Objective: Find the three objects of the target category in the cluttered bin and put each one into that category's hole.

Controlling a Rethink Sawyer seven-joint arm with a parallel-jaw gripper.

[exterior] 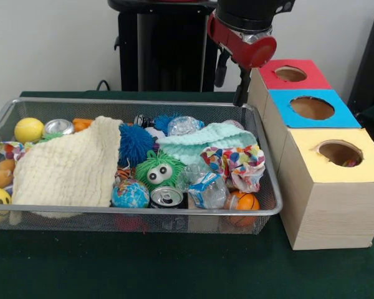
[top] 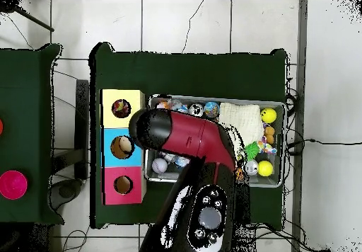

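Three holes wait beside a crowded bin (exterior: 262, 156) — arm (exterior: 246, 37) poised behind them.

The arm hangs at the bin's far corner by the red box (exterior: 291, 75); its gripper is open and empty. No target category shows, so a wrong pick is likely. The cream cloth (exterior: 68, 165) and mint cloth (exterior: 206, 140) may hide objects or snag a grasp. The front view shows balls, cans and clutter; from overhead the arm (top: 187, 136) covers much of the bin (top: 280, 107), though all three holes show.
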